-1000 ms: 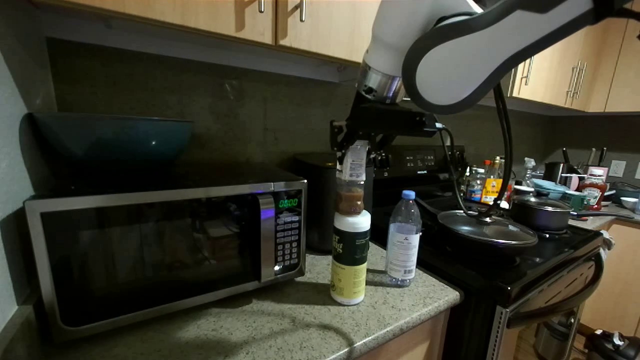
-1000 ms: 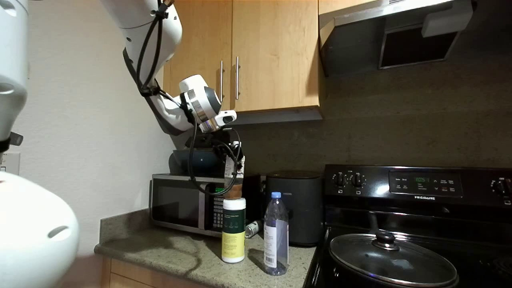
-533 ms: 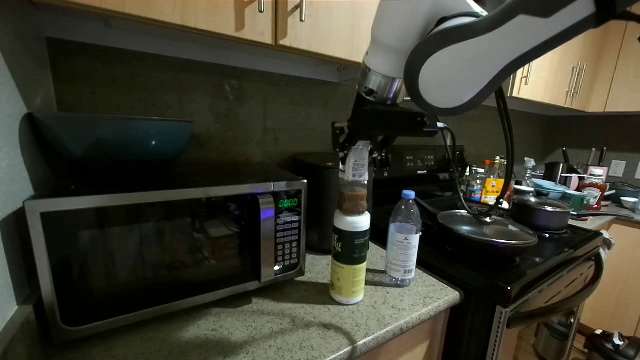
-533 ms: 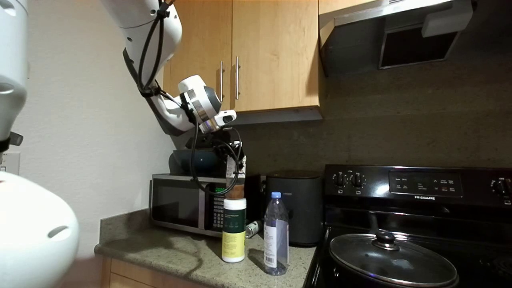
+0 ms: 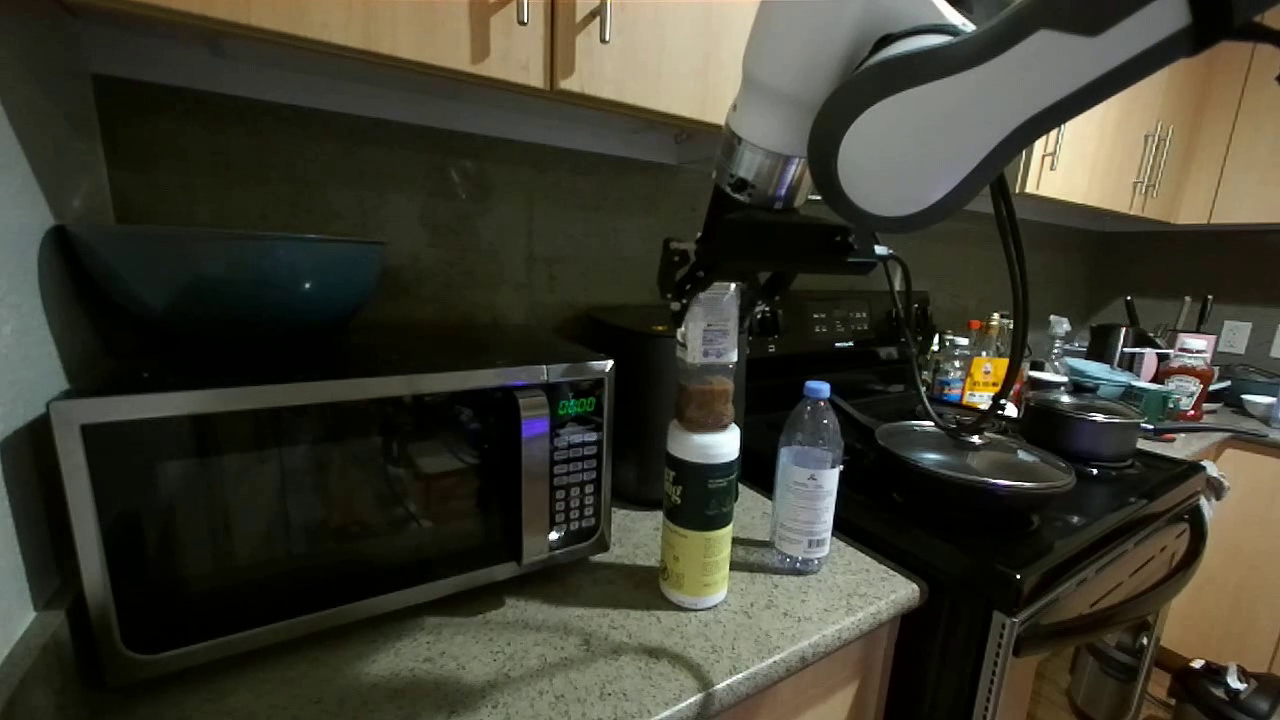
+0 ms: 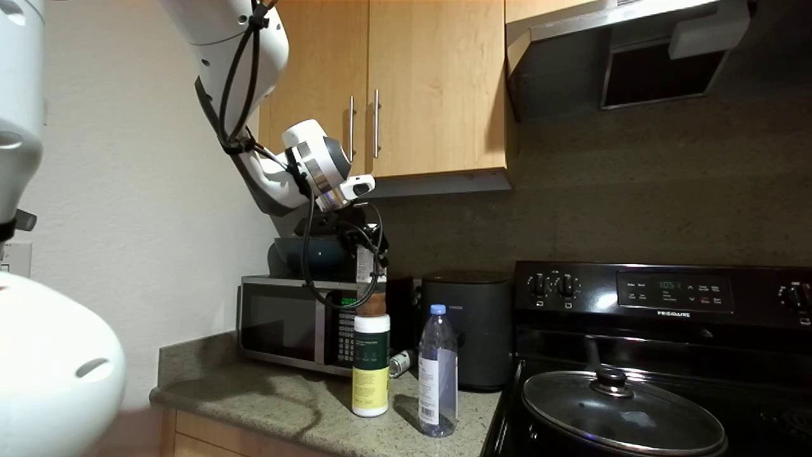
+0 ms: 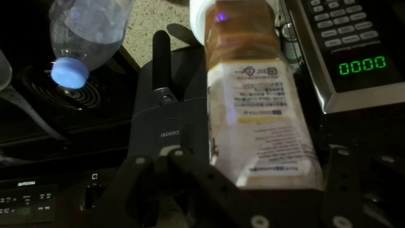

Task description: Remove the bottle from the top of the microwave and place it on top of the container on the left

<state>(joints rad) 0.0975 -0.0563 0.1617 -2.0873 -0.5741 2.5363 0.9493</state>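
That white arm has a charcoal-rimmed joint, silver collar at its nine o'clock, black cables at five.

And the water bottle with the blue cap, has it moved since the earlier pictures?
No. In both exterior views, the water bottle stands at the same place on the counter, with no visible shift toward or away from the stove.

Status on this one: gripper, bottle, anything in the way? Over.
Gripper at top of bottle, open. Bottle upright, apparently resting on container. Water bottle alongside, not touching either.
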